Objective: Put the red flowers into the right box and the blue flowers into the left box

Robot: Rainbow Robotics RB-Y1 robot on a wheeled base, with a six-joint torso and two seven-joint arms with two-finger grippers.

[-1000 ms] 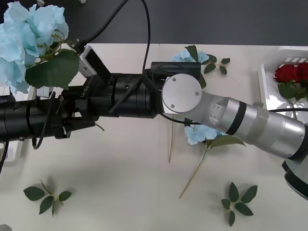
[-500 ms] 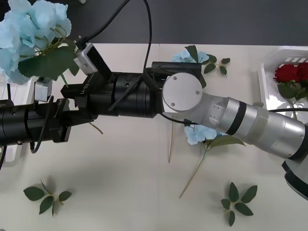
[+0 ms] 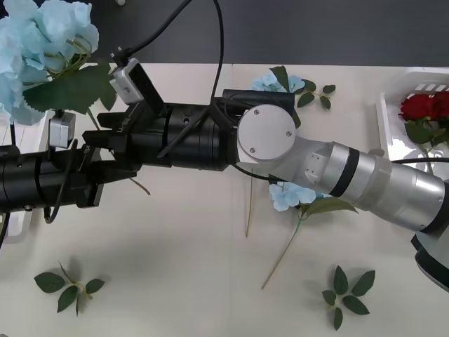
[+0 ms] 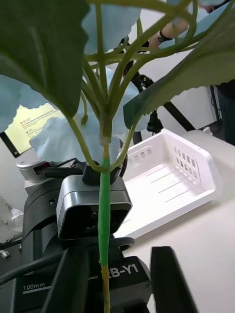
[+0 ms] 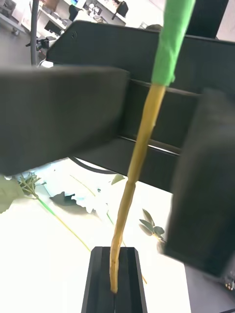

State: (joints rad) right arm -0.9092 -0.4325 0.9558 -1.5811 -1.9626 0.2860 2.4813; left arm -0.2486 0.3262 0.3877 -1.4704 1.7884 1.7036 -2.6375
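Observation:
A blue flower (image 3: 42, 35) stands upright over the table's far left, between my two black grippers. Its stem (image 5: 142, 132) ends in my left gripper (image 5: 115, 254), which is shut on it. My right gripper (image 4: 117, 252) reaches across from the right and is open, one finger on each side of the green stem (image 4: 104, 210) without touching it. The left box (image 4: 186, 171) lies behind, with a bare ribbed bottom. Another blue flower (image 3: 291, 195) lies mid-table, and one (image 3: 270, 82) is partly hidden behind the right arm. Red flowers (image 3: 424, 107) rest in the right box (image 3: 384, 112).
Loose green leaf sprigs lie at the front left (image 3: 68, 286), the front right (image 3: 347, 295) and the back (image 3: 316, 95). The right arm (image 3: 351, 175) spans the middle of the table. A bare thin stem (image 3: 249, 203) lies under it.
The held blue flower has stayed about where it was. Both grippers have barely moved.

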